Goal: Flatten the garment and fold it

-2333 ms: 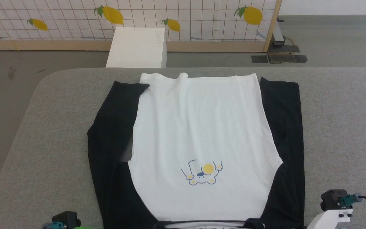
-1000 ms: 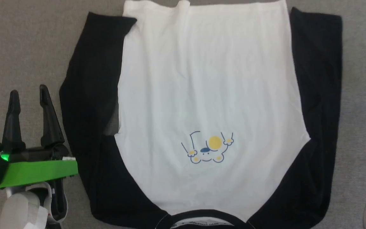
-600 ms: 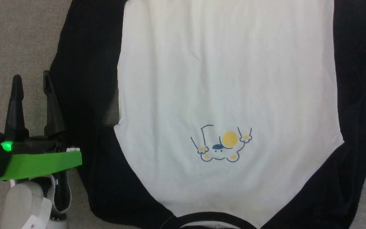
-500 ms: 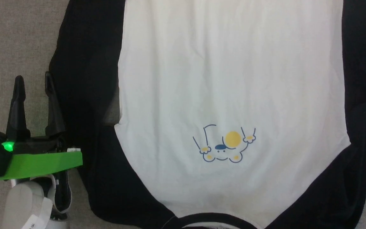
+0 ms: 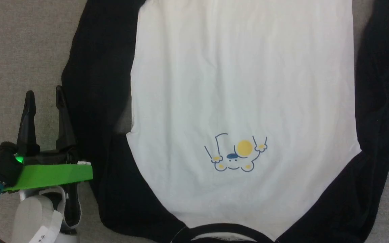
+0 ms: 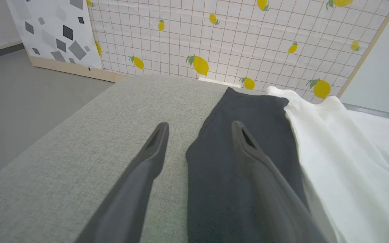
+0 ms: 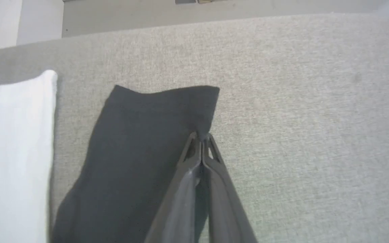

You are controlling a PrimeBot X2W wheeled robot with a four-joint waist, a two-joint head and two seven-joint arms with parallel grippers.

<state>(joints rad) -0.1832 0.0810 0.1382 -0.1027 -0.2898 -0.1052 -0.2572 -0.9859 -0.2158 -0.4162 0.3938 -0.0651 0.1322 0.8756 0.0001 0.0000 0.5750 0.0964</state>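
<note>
The garment, a white T-shirt with black sleeves and a small cartoon print, lies spread flat on the grey table, collar toward me. My left gripper is open just beside the left black sleeve. In the left wrist view one finger hangs over the table and the other over the sleeve. In the right wrist view my right gripper is shut, its tips pinching the outer edge of the right black sleeve near the cuff. The white body lies to the left there.
Beyond the table's far edge stands a grid screen printed with lemons, and beside it a panel with grey shapes. Grey floor lies past the table's left edge. Bare table stretches right of the right sleeve.
My right gripper has moved and is now shut at the right sleeve's edge. The head camera has dipped closer to the shirt. My left gripper has opened beside the left sleeve.
</note>
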